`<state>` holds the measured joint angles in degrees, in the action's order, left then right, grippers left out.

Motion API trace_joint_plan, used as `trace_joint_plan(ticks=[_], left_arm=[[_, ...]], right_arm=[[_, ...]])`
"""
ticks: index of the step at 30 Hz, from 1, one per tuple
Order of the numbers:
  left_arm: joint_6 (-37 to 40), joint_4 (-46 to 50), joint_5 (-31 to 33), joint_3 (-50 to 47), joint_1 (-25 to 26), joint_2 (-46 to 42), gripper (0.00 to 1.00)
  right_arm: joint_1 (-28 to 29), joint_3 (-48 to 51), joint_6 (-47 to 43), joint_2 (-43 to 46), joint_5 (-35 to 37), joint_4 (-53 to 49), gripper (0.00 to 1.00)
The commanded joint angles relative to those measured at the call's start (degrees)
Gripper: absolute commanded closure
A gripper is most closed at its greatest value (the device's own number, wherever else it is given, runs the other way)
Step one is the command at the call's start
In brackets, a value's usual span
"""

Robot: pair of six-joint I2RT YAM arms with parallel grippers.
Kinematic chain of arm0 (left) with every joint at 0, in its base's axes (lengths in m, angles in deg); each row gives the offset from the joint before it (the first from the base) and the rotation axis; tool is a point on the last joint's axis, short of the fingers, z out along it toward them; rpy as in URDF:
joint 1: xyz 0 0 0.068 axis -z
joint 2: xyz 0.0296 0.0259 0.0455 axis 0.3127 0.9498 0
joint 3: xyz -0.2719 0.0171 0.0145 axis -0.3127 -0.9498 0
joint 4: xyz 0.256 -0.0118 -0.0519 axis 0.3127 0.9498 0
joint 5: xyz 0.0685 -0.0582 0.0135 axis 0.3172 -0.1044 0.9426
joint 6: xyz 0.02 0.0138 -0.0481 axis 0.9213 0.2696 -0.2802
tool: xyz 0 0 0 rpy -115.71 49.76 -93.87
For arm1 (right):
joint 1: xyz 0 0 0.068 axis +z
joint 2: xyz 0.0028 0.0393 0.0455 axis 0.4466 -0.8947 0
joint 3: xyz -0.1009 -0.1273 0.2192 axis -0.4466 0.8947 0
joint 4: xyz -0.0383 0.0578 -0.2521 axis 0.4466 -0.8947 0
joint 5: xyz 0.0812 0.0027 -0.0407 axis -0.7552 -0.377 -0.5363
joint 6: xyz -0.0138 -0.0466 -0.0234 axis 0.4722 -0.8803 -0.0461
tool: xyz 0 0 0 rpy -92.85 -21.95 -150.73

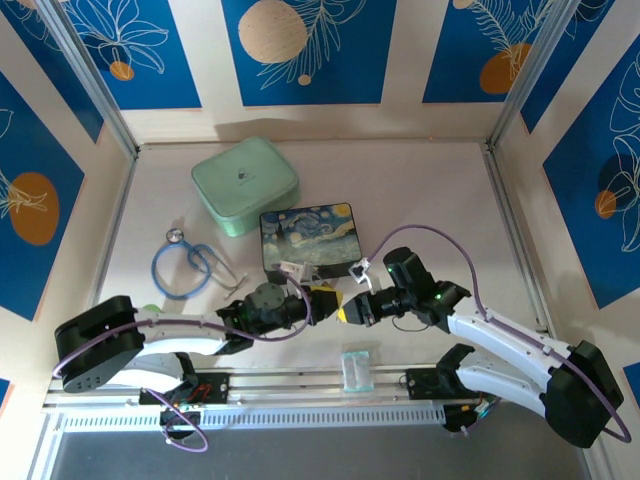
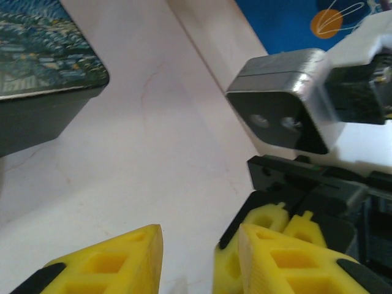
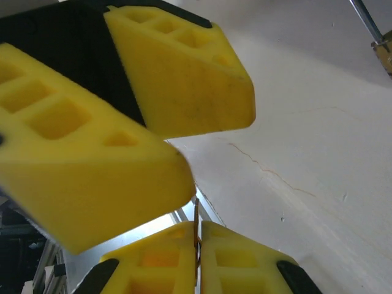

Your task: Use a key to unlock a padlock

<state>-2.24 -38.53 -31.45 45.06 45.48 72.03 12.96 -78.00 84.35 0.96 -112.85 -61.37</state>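
Big stuff first: the table [image 1: 440, 190] has a mint green case [image 1: 245, 185] at the back. A painted box [image 1: 308, 237] sits in front of it and a blue stethoscope [image 1: 188, 268] lies off to the left. The two arms meet over the bare patch just in front of the box.

The left gripper [image 1: 326, 298] has its yellow fingers partly apart with nothing between them; you can see table through the gap in its wrist view. The right gripper [image 1: 350, 312] is pinched tight on the key [image 3: 196, 222], which shows as a thin metal sliver poking out between the pads, edge-on. A clear packet [image 1: 355, 370] lies down by the rail, apart from both.

The padlock [image 3: 384, 55] is, I think, the brassy bit with a thin silver rod at the right edge of the right wrist view. It's lying on the table, off to the side, and neither gripper has it.

What worries me:
- **The grip:** the key is held by very little, and the left fingers are right beside the right ones. One bump could twist it or knock it out.
- **A loose lock:** if the padlock isn't held, pushing the key at it will probably just shove it along the table.
- **The aim:** with a key this thin, a small tilt likely means missing the keyhole.

Hard to make out: the keyhole, which way the key's teeth face, and how much of the key is buried in the pads. The padlock is cropped by the frame edge, so I can't tell if the shackle is shut.
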Motion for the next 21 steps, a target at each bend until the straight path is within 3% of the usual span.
trace_joint_plan(ticks=[1, 5, 15, 21], left_arm=[[-1.57, 7.17, 4.14, 0.86, -0.46, -2.83, 0.67], [-1.66, 24.44, 10.90, 3.60, -0.48, -5.84, 0.70], [-4.26, 25.42, 12.19, 0.67, -0.59, -8.80, 0.70], [-4.86, 23.81, 11.68, -0.28, -0.57, -7.81, 0.70]], right_arm=[[-1.16, -1.30, -0.94, -3.92, 1.64, -3.17, 0.91], [-0.02, -7.55, -3.30, -17.16, 9.76, -14.51, 0.92], [1.71, -12.26, -0.59, -31.71, 14.81, -17.64, 0.91], [3.27, -15.96, 0.17, -35.08, 20.13, -21.98, 0.84]])
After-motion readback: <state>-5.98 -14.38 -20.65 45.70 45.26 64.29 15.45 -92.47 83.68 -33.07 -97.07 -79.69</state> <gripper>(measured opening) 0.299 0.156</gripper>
